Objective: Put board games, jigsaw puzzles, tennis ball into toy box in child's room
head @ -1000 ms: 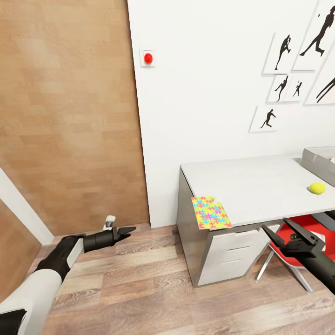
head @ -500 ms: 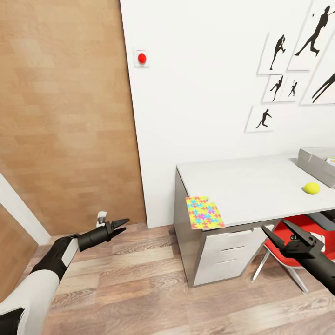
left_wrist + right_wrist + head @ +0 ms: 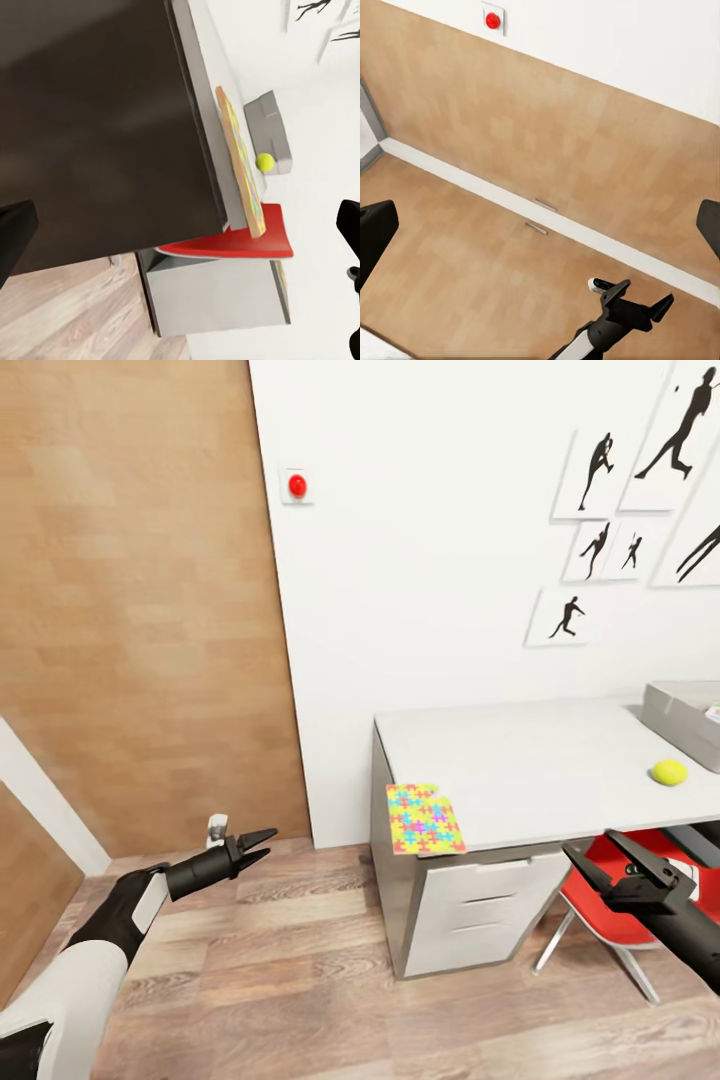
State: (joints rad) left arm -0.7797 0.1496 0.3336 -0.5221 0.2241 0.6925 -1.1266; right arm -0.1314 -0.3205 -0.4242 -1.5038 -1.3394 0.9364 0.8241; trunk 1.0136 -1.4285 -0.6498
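Observation:
One jigsaw puzzle [image 3: 425,819] lies flat on the near left corner of the white table [image 3: 520,760]; the left wrist view has it edge-on [image 3: 241,165]. The tennis ball [image 3: 669,771] [image 3: 264,161] rests further right, just in front of the grey toy box [image 3: 682,718] [image 3: 266,124] at the picture's edge. My left gripper [image 3: 262,843] hangs open and empty over the floor, left of the table. My right gripper [image 3: 598,852] is open and empty, below the table's front edge near the chair. The board games and the bed are out of view.
A red chair [image 3: 625,920] stands under the table beside the white drawer unit [image 3: 480,915]. A wooden door panel [image 3: 140,610] fills the left, with a red button [image 3: 297,485] on the white wall. Athlete silhouette pictures [image 3: 600,465] hang above the table. Plank floor lies open ahead.
The whole picture has shifted, so the table and puzzle sit a little further left: the camera moved. Both grippers stay open; the left one sits slightly higher.

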